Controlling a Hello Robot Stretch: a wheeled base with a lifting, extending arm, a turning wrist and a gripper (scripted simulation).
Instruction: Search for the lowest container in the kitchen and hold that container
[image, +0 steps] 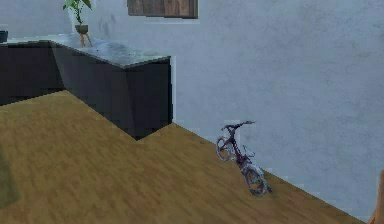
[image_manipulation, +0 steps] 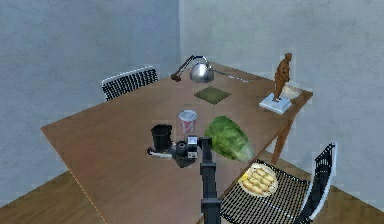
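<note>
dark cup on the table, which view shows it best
The arm side view: the dark cup stands upright on the wooden table. The forward view faces a counter and a bicycle instead.

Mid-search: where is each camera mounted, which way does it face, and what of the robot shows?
Forward view: on the robot, looking ahead and down at the dark counter, plant and bicycle.
Arm side view: on the body, looking out sideways over the wooden table; the arm and gripper show by a dark cup.
Shared: wooden floor, pale walls.
</note>
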